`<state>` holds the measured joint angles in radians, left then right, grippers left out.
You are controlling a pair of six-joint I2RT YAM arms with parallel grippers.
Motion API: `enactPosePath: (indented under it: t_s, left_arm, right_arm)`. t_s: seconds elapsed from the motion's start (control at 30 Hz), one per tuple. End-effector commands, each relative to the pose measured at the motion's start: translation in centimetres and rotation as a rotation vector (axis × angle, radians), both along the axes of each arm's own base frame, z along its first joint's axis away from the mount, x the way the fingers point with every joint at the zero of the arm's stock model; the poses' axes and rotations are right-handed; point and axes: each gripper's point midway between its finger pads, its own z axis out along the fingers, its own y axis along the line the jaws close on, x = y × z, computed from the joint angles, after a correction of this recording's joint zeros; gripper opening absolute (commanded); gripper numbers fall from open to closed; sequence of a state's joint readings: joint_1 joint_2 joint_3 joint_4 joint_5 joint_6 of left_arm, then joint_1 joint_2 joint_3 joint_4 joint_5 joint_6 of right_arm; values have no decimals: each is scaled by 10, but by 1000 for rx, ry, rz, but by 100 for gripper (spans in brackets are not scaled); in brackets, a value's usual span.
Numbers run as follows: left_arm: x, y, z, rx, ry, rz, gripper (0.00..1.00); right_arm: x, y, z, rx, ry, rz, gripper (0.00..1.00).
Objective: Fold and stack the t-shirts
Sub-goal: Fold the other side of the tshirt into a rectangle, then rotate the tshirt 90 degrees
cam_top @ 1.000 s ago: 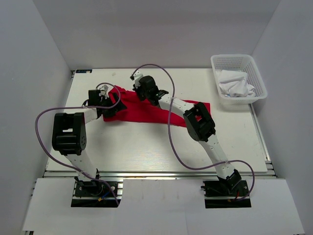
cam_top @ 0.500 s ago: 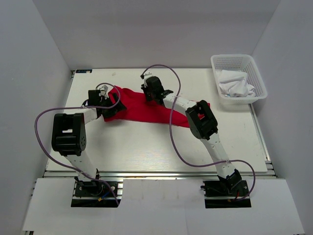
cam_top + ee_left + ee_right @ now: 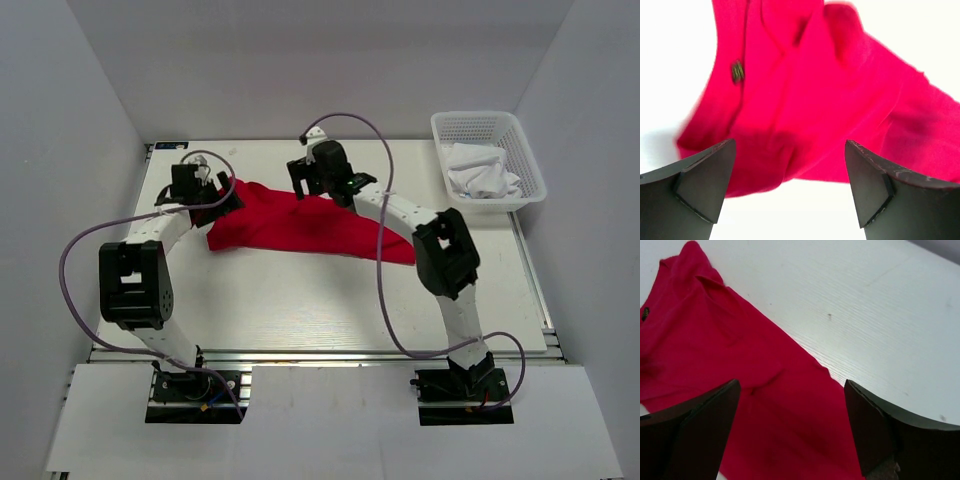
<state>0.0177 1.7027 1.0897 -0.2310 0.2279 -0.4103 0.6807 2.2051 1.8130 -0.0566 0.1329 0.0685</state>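
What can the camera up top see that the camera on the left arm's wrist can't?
Only the top view shows the white basket with white cloth inside it, the right pincer, and the whole white table. Only the left wrist view shows a small dark tag on the fabric, and the left pincer up close with its tips apart. Both show the red t-shirt lying rumpled on the table.

T-shirt (image 3: 300,225): soft, thin red cloth, matt, creased.
Worktop (image 3: 300,300): white, smooth, faint grain lines, slight sheen.
Basket (image 3: 528,155): white plastic mesh.
Left gripper (image 3: 790,145): matt black fingers.
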Motion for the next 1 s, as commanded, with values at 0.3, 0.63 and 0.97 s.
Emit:
enactPosePath:
  t_s: [0.3, 0.63, 0.97]
  left_arm:
    - [44, -49, 21, -48, -50, -172, 100]
    - [111, -67, -43, 2, 86, -161, 100]
    - [210, -115, -76, -149, -36, -226, 100]
  right_arm:
    - [-43, -163, -42, 67, 298, -378, 90]
    - [-72, -220, -99, -3, 500, -443, 90]
    - [-226, -169, -118, 59, 743, -46, 90]
